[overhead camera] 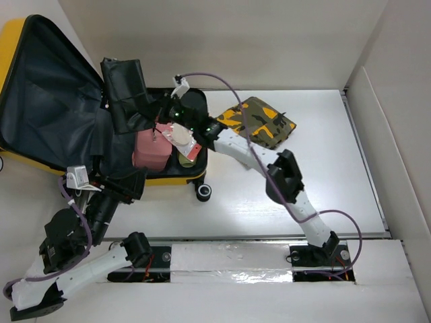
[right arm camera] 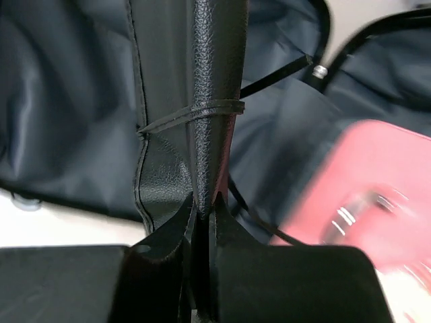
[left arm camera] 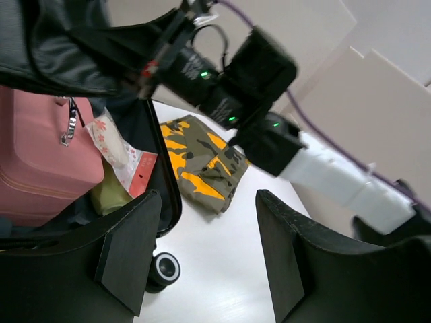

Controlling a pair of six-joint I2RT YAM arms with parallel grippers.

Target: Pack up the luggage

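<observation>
At the bottom left of the top view, the left gripper [overhead camera: 126,184] hangs at the near edge of the luggage [overhead camera: 172,180], a large yellow hard-shell suitcase with dark fabric lining that lies open across the upper left and middle of the white table [overhead camera: 269,202]. Its lid is spread flat towards the upper left corner. In the left wrist view the left gripper [left arm camera: 205,205] has its black fingers [left arm camera: 128,259] standing well apart with nothing between them, and the suitcase's small black-and-white wheel [left arm camera: 163,268] shows just right of the left finger. Inside the nearer half of the case sits a pink boxy case [overhead camera: 151,151]. Just to its right is a small white-and-red flower-printed packet [left arm camera: 118,155] lying over something yellow-green. Further up, the right gripper [right arm camera: 201,210] is above the open case. Its jaws are pressed together on the lower edge of a black leather-textured flat bag [right arm camera: 215,101] with a thin cord across it. In the top view this bag [overhead camera: 124,91] hangs over the lining at upper centre-left. To the right, clear of the case, a green, brown and orange camouflage fabric pouch [overhead camera: 259,121] lies on the table beside the right arm.
</observation>
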